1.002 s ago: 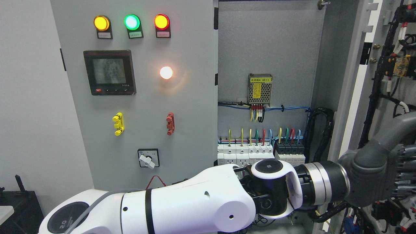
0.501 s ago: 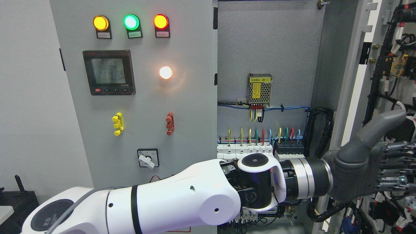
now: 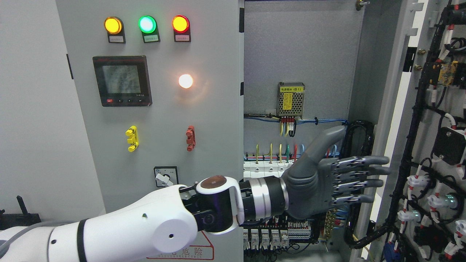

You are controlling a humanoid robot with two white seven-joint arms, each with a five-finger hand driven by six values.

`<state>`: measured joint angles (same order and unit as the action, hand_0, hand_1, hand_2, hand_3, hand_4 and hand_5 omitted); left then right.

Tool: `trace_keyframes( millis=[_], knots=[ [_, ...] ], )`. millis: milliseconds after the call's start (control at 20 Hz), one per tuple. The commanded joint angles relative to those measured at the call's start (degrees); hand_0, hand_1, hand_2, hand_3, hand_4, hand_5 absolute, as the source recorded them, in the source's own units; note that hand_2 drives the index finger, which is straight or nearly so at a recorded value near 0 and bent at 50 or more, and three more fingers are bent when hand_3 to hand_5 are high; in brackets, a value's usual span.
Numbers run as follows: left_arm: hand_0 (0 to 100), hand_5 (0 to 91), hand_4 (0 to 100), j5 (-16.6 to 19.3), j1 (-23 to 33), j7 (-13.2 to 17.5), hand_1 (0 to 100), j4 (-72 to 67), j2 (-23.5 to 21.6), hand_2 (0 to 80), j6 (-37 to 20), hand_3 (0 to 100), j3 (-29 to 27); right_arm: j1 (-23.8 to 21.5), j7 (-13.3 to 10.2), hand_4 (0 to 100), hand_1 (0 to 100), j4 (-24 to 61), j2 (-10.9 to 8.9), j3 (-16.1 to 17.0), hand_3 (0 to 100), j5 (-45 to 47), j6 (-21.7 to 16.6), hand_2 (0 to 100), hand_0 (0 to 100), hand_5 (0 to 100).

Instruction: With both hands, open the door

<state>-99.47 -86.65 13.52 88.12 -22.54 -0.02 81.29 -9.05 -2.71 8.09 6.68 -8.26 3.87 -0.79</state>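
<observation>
1. Left hand (image 3: 327,182) reaches in from lower left on the white arm (image 3: 138,233) and hangs in front of the open cabinet bay, level with the breaker row (image 3: 276,169).
2. Fingers (image 3: 360,171) are straight, stacked close one above another and pointing right; thumb (image 3: 327,140) sticks up and away from them. They hold nothing (flat open palm posture).
3. Fingertips end near the cabinet's right frame post (image 3: 391,109); whether they touch it, I cannot tell.
4. The right door (image 3: 433,120) is swung wide open at the far right, its inner face with black cable looms and connectors turned toward the camera. It stands apart from the hand.
5. Left door panel (image 3: 160,109) is shut: amber, green and red lamps lit on top, meter display (image 3: 122,80) below, white lamp (image 3: 185,81) glowing, rotary switch (image 3: 166,177) just above the forearm.
6. Inside the bay: mesh-cased power supply (image 3: 291,100) on the back plate, coloured wires running down to the breakers.
</observation>
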Motion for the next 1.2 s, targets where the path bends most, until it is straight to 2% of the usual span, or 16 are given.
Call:
trace_keyframes(
  millis=[0,250,351,551,851,1002,1152],
  knots=[
    [0,0.0,3,3.9,9.7,2.0,0,13.6,-26.2,0.0,-0.1,0,-0.6,0.0,0.0,0,0,0.0,0.0,0.0,0,0.0,0.0,0,0,0],
    [0,0.0,3,11.6,22.5,9.5,0,15.9,-36.1,0.0,-0.2,0,-2.4,0.0,0.0,0,0,0.0,0.0,0.0,0,0.0,0.0,0,0,0],
    [0,0.0,3,14.5,27.2,11.4,0,15.8,-39.1,0.0,-0.8,0,-2.6,0.0,0.0,0,0,0.0,0.0,0.0,0,0.0,0.0,0,0,0],
    [0,0.0,3,20.5,38.3,11.8,0,15.3,-43.4,0.0,-2.5,0,-4.2,0.0,0.0,0,0,0.0,0.0,0.0,0,0.0,0.0,0,0,0],
    [0,0.0,3,24.1,54.7,11.7,0,14.4,-49.3,0.0,-4.7,0,-9.2,0.0,0.0,0,0,0.0,0.0,0.0,0,0.0,-0.1,0,0,0],
    [0,0.0,3,26.5,64.6,11.7,0,10.8,-50.2,0.0,-9.8,0,-10.2,0.0,0.0,0,0,0.0,0.0,0.0,0,0.0,-0.1,0,0,0],
    [0,0.0,3,27.9,74.6,11.6,0,4.7,-48.7,0.0,-15.3,0,-11.1,0.0,0.0,0,0,0.0,0.0,0.0,0,0.0,-0.1,0,0,0]
  ],
)
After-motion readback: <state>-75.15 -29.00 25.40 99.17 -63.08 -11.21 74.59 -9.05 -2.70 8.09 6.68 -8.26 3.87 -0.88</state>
